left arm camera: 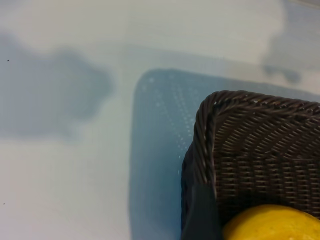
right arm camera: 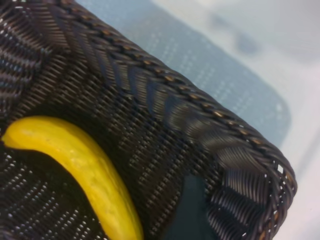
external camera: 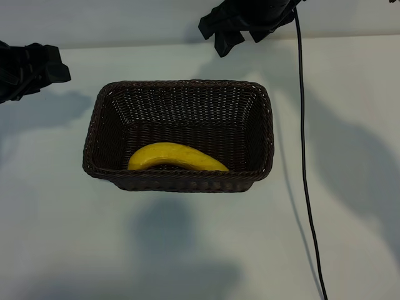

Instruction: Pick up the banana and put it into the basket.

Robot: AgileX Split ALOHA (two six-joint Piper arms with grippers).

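- Banana (external camera: 177, 157) lay inside basket (external camera: 262, 125), along its near wall; placement judged complete.
- Left gripper (external camera: 37, 69) and right gripper (external camera: 234, 28) stood wide open, empty, clear of basket.

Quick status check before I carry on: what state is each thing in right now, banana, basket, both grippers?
banana: lying inside the basket along its near wall, free of both grippers.
basket: upright on the table, holding only the banana.
left gripper: open, empty, off the basket's left side.
right gripper: open, empty, beyond the basket's far right corner.
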